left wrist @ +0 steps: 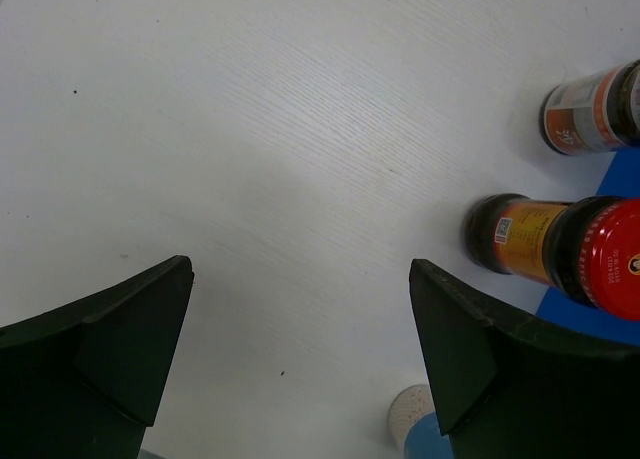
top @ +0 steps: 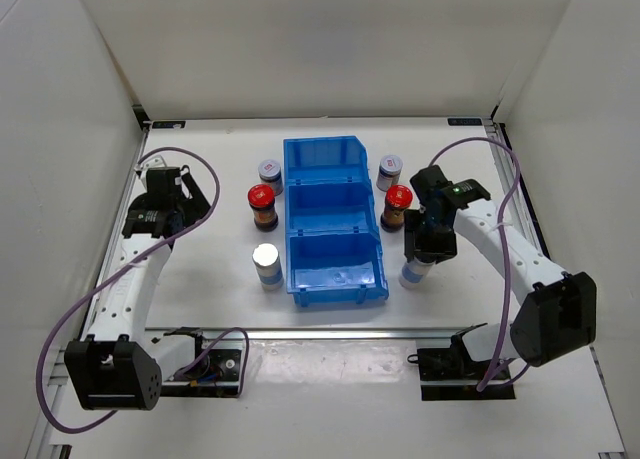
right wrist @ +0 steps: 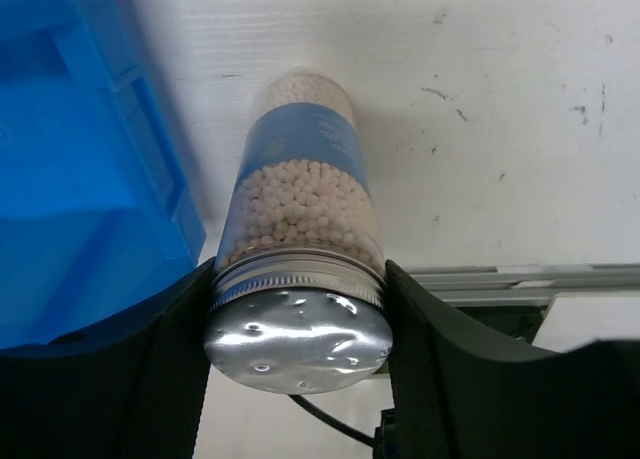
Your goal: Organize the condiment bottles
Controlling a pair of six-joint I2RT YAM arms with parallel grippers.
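Observation:
The condiment bottles stand on both sides of the blue bin. To its left are a grey-lidded bottle, a red-capped bottle and a silver-topped bottle. To its right are a second grey-lidded bottle and a second red-capped bottle. My right gripper is shut on the lid of another silver-topped bottle, filled with white beads, which stands by the bin's near right corner. My left gripper hangs open over bare table, left of the red-capped bottle.
The blue bin's three compartments hold nothing. White walls enclose the table on three sides. A metal rail runs along the near edge, and purple cables loop off both arms.

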